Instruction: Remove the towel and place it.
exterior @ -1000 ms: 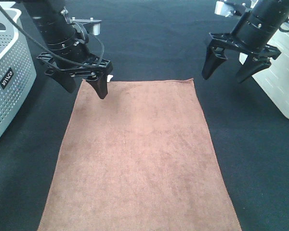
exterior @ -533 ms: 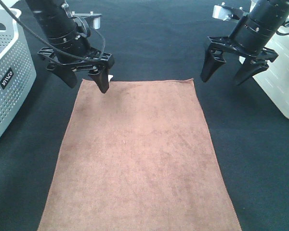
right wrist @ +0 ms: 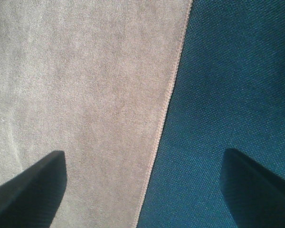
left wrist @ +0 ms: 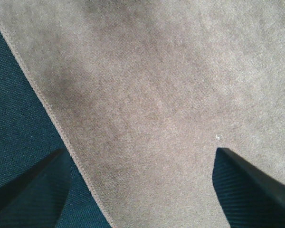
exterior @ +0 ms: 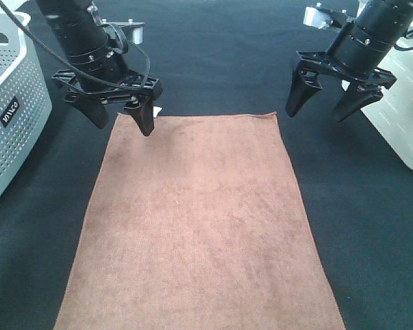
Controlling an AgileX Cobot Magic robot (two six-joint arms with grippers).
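The reddish-brown towel (exterior: pixel 199 220) lies spread flat on the dark cloth surface, its small white tag (exterior: pixel 156 111) at the far left corner. My left gripper (exterior: pixel 122 122) is open and empty, straddling that corner: one finger over the towel, the other over the dark cloth. The left wrist view shows the towel (left wrist: pixel 156 85) and its stitched hem between the fingers (left wrist: pixel 251 185). My right gripper (exterior: pixel 318 112) is open and empty, just right of the towel's far right corner. The right wrist view shows the towel (right wrist: pixel 76 95) and its hem between the open fingers (right wrist: pixel 33 185).
A white perforated laundry basket (exterior: pixel 14 103) stands at the left edge. A white container (exterior: pixel 406 117) stands at the right edge behind my right arm. Dark cloth (exterior: pixel 213 55) covers the surface around the towel.
My left gripper has barely moved. My right gripper has barely moved. The towel has not moved.
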